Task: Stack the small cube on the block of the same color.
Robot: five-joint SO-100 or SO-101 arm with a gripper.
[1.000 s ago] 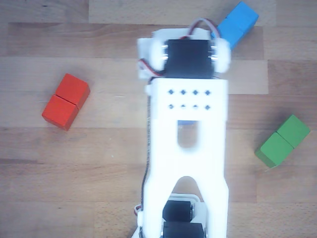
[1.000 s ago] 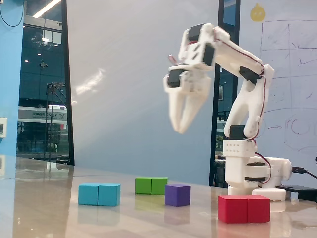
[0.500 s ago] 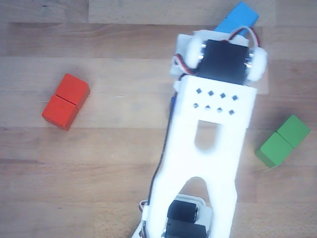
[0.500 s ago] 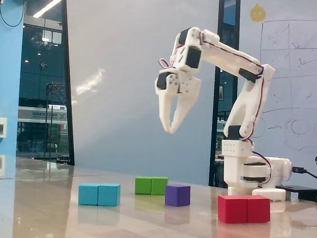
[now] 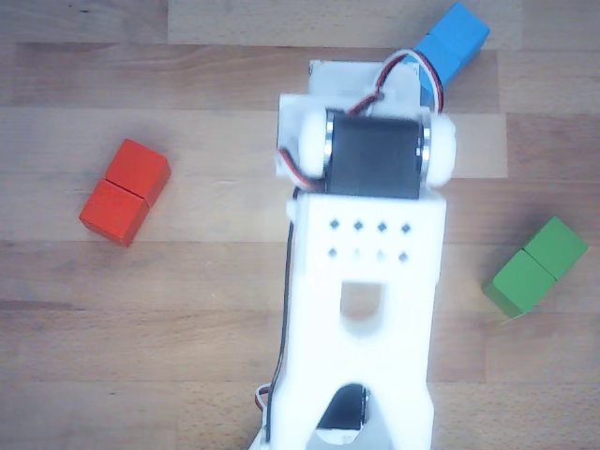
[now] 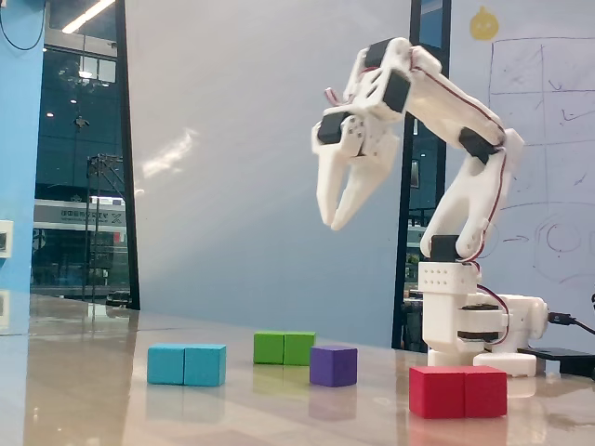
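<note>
In the other view, looking straight down, the white printed arm with its black servo fills the middle of the picture and hides the gripper tips and the small cube completely. The sky-blue oblong block [image 5: 453, 44] shows only partly, its lower left end covered by the arm and wires near the top edge. A red oblong block [image 5: 125, 191] lies at the left and a green oblong block [image 5: 536, 266] at the right, both on the pale wooden plank table [image 5: 197, 309].

In the fixed view from the side, the white two-finger gripper [image 6: 334, 221] hangs high above the table, fingers closed and holding nothing. The small cube [image 6: 334, 365] looks dark violet-blue here and sits on the glossy tabletop, just right of the green block and well apart from the sky-blue one at the left. Behind stand a grey wall, dark windows and a whiteboard.
</note>
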